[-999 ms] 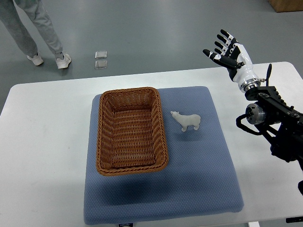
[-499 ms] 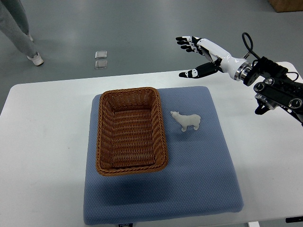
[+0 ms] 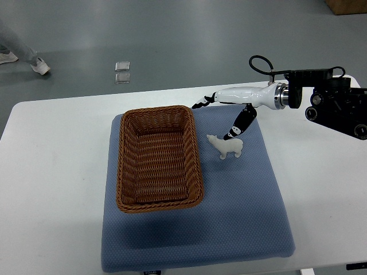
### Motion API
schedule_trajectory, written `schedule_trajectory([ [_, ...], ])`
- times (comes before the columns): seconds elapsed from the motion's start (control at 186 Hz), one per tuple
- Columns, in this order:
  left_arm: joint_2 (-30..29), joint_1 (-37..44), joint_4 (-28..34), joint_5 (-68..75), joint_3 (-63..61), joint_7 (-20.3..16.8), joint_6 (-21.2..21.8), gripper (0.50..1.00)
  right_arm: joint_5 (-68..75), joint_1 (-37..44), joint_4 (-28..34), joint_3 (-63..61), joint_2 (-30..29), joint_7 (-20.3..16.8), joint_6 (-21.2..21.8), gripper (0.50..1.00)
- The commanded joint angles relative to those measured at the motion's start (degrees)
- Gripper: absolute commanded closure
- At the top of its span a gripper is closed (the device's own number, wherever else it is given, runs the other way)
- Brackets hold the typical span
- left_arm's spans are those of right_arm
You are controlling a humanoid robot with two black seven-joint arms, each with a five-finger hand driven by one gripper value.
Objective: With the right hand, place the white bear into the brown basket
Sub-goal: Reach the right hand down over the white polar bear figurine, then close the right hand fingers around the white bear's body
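Observation:
A small white bear (image 3: 227,147) stands upright on the blue mat (image 3: 241,212), just right of the brown wicker basket (image 3: 158,158), which holds nothing. My right hand (image 3: 221,114) reaches in from the right edge and hovers just above and behind the bear. Its fingers are spread, the thumb (image 3: 237,125) pointing down close to the bear's back, the other fingers (image 3: 202,102) stretched toward the basket's far right corner. It holds nothing. The left arm does not show.
The mat lies on a white table (image 3: 51,172). A person's shoes (image 3: 39,66) show on the floor at the top left. Two small clear squares (image 3: 121,72) lie on the floor beyond the table.
My right hand has swung down and left from high at the right to just above the bear. The person has walked away toward the top left.

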State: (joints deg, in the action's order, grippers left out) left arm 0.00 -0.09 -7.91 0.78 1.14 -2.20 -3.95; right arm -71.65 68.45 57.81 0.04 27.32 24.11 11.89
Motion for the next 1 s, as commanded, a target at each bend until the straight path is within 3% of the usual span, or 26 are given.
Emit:
schedule_trajectory([
  [0.0,0.0,0.0,0.0,0.01,0.0,0.0,0.0,0.5,-1.48,0.29,0.02,0.84,0.01,-0.12,0.94,0.581],
  [0.081,0.0,0.0,0.0,0.01,0.0,0.0,0.0,0.5,-1.39,-0.24,0.02,0.84,-0.07,-0.47,1.03,0.581],
  [0.397,0.0,0.0,0.0,0.01,0.0,0.0,0.0,0.5,2.3,-4.55,-0.77,0.31,-0.86,-8.2,1.03,0.583],
  [0.746,0.0,0.0,0.0,0.01,0.0,0.0,0.0,0.5,3.88,-5.78,-0.77,0.49,-1.13,-8.64,0.51,0.587],
  [0.993,0.0,0.0,0.0,0.01,0.0,0.0,0.0,0.5,3.53,-7.45,-1.65,0.4,-2.18,-8.73,-1.34,0.621],
])
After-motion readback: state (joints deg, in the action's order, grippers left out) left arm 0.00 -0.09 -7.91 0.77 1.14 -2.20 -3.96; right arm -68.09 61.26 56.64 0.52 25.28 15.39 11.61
